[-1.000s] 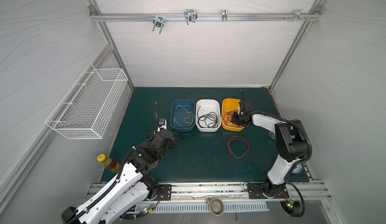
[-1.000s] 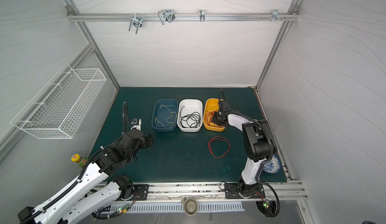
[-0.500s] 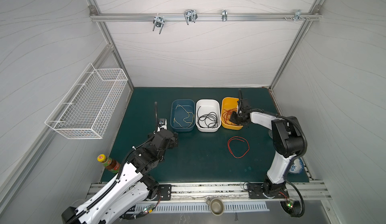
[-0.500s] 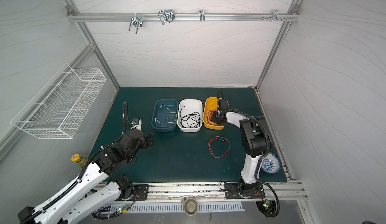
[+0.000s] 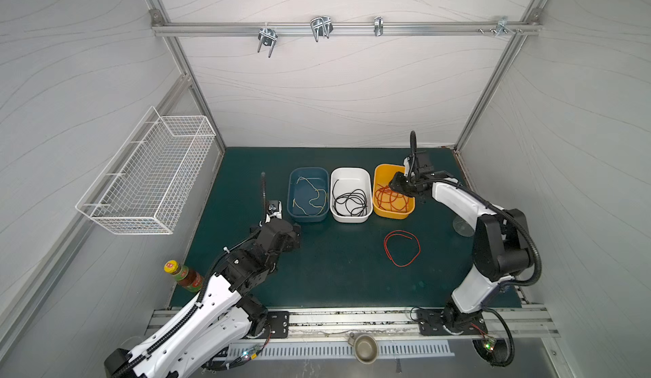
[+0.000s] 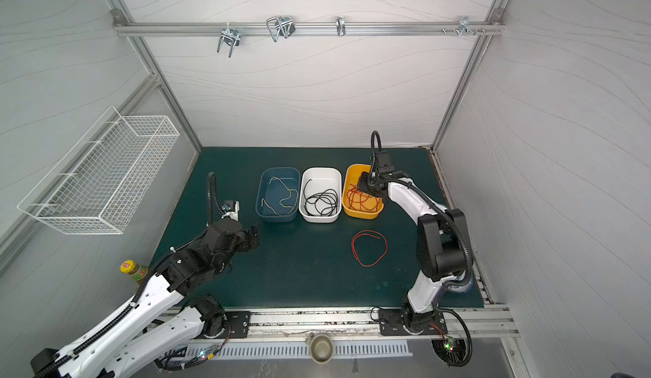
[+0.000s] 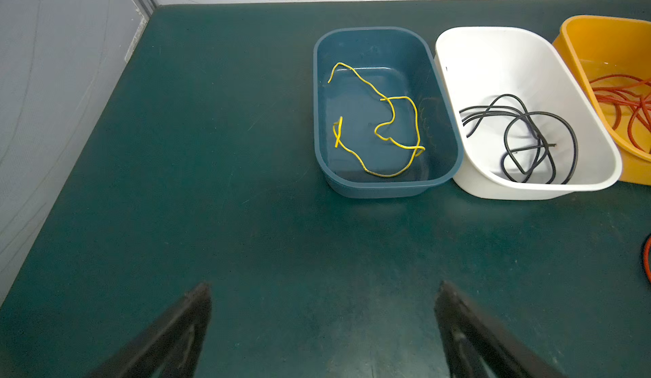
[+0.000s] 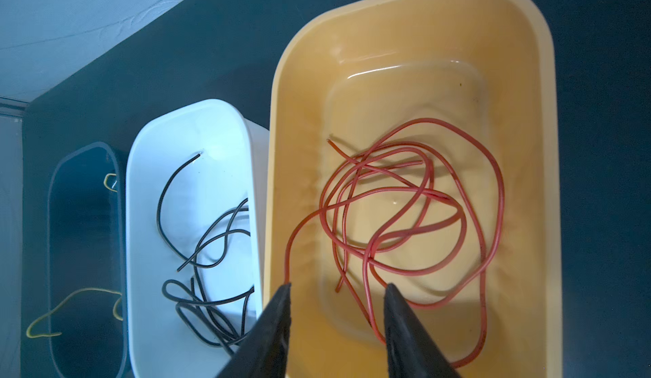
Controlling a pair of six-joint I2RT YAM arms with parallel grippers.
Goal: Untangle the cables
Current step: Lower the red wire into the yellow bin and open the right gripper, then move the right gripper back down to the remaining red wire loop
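The right hand (image 8: 337,288) hangs over the near end of the orange tub (image 8: 296,129). Its two fingers stand parted with a plain gap between them. Below and ahead of this hand, the red cables (image 8: 405,217) lie in loose overlapping loops on the tub floor. One strand runs up to a fingertip (image 8: 286,290), though I cannot tell whether the two touch. Beside the hand, in the neighbouring white tub (image 8: 148,200), the black cables (image 8: 197,253) sit coiled.

The left hand (image 7: 324,288) is spread wide above bare bench (image 7: 211,147). Ahead of it, well apart, a yellow cable (image 7: 380,126) winds across the floor of the blue tub (image 7: 373,48).

In a top view, a loose red cable (image 5: 419,249) forms an open ring on the bench. It lies behind the right hand, outside the tubs and far off to the side of the left hand.
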